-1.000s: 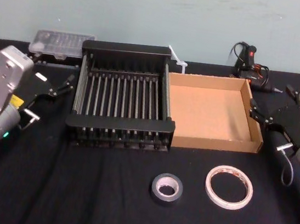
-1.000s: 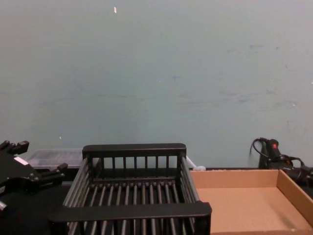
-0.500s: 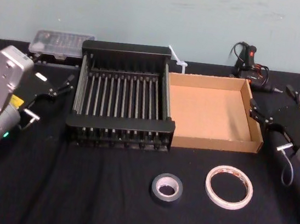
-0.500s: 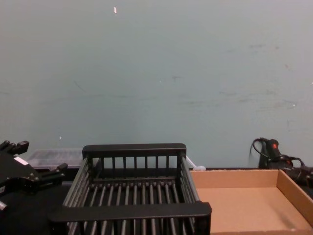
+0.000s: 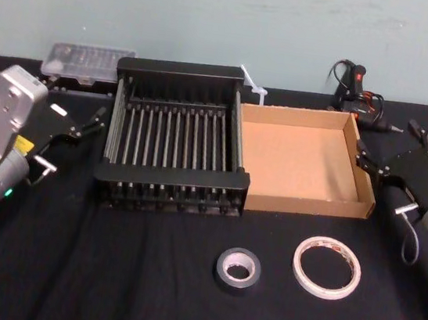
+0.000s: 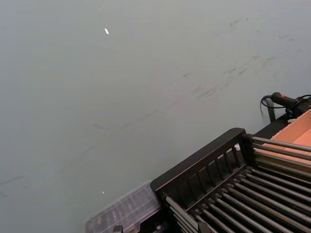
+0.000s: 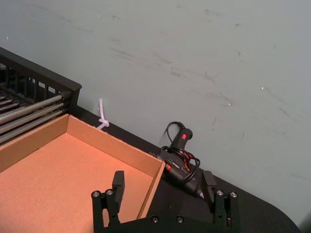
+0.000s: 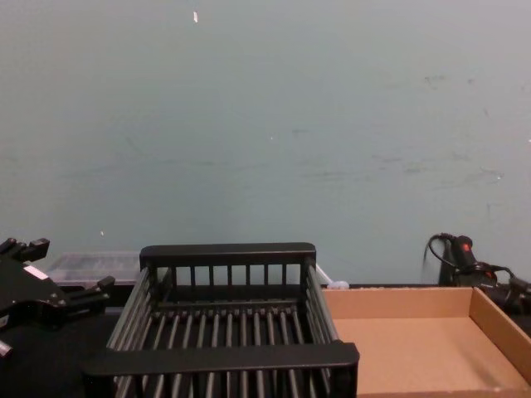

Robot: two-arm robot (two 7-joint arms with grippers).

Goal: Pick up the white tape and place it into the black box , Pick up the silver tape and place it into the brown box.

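Both pincers gape wide, empty: the black box (image 5: 172,177) sits right of the left pincer (image 5: 70,141); brown box (image 5: 310,206), white tape (image 5: 296,264), silver tape (image 5: 221,265) left of the right pincer (image 5: 383,181).

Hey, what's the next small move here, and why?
Probably draw the open right gripper, beside the brown box, back and down over the white tape, which lies flat on the table nearest that arm, not yet boxed.

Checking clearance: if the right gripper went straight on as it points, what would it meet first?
Likely the black corded tool behind the brown box, ahead of the open right gripper; height is unclear.
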